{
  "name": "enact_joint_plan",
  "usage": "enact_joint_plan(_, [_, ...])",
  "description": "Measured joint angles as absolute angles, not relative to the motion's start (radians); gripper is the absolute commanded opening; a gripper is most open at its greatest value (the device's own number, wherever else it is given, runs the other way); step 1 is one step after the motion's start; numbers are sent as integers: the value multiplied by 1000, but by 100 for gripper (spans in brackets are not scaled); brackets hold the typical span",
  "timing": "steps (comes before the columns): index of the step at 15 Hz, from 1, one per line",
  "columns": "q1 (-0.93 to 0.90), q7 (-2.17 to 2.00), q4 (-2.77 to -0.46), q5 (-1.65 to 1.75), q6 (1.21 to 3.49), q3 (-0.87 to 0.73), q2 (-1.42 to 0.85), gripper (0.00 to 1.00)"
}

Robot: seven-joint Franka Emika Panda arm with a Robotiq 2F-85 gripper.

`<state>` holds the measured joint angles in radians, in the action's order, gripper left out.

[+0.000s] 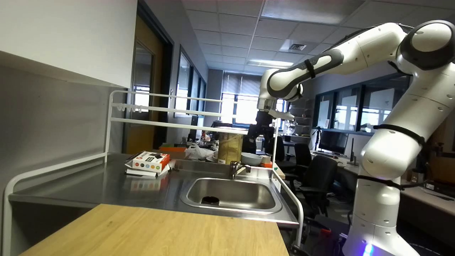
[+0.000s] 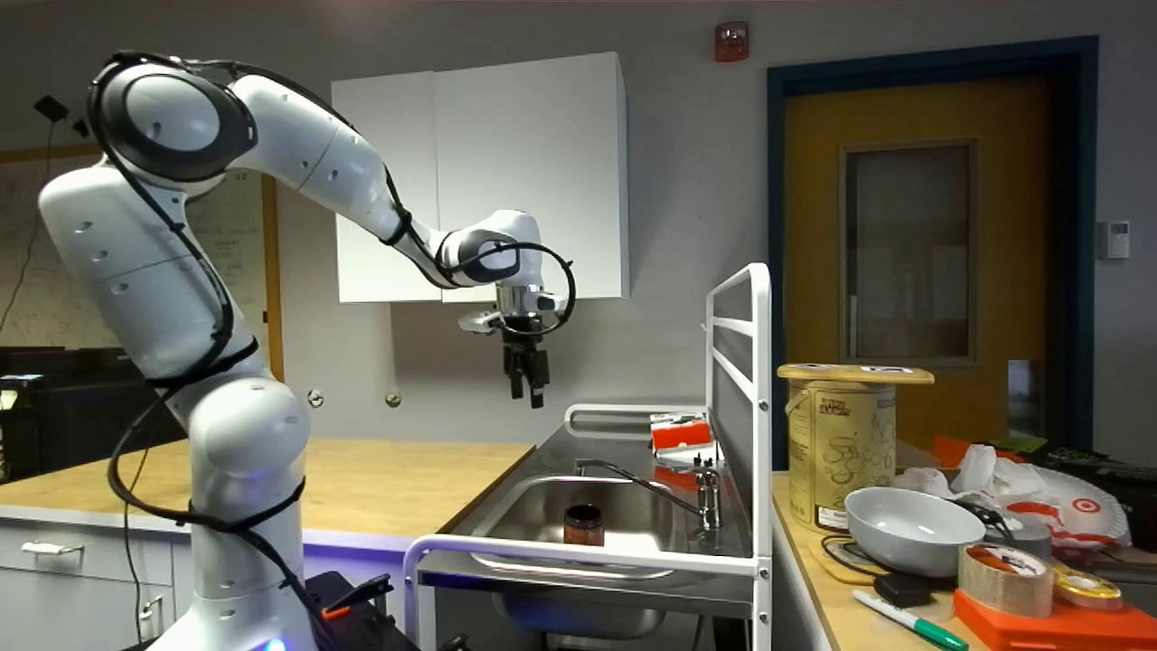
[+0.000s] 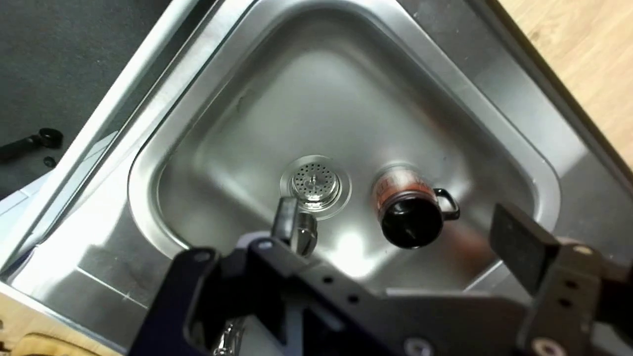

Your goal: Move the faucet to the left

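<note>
Gripper (image 2: 528, 391) hangs over the sink (image 2: 524, 517), jaws apart, at ten o'clock from the faucet (image 2: 710, 499) in an exterior view.

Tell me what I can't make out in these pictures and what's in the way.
Faucet, in the wrist view: its middle is hidden behind the jaws.
Mug, in an exterior view: its lower part is hidden by the sink's near rim.
Yellow canister, in an exterior view: the small print is too blurred to read.
Robot's base, in both exterior views: cut off by the bottom edge.
</note>
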<state>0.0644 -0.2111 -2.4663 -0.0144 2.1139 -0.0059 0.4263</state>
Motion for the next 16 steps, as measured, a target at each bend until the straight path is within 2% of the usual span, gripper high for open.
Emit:
enact_joint_plan(8, [132, -443, -2314, -17, 2200, -19, 137, 100])
enact_joint_plan(16, [133, -471, -2162, -96, 2197, -74, -89, 100])
